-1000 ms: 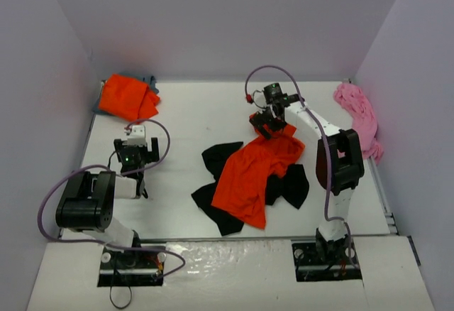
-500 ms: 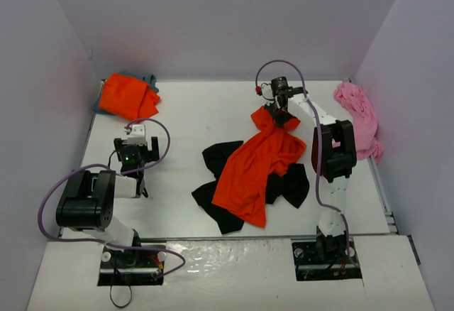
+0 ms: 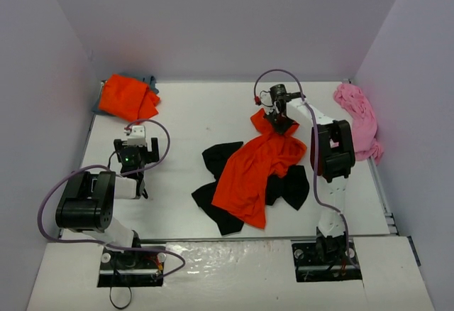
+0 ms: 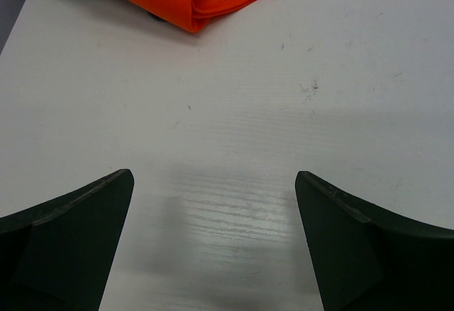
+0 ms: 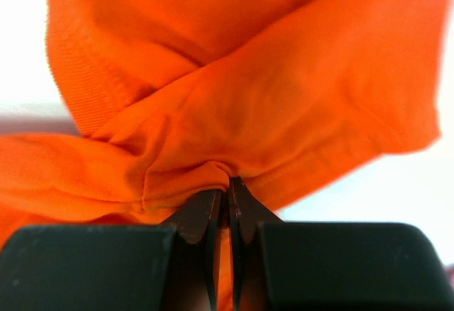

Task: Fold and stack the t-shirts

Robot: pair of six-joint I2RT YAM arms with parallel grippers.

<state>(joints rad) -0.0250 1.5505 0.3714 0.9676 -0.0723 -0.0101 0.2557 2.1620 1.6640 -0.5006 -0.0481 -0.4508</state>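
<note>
1 orange t-shirt (image 3: 248,172), draped over black t-shirt (image 3: 216,156)

Black t-shirt (image 3: 218,158) half-hidden under orange t-shirt (image 3: 252,172)

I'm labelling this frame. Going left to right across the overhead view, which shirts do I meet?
Folded orange shirt → spread orange shirt → pink shirt. The black shirt lies under the spread one, so I leave it out.
</note>
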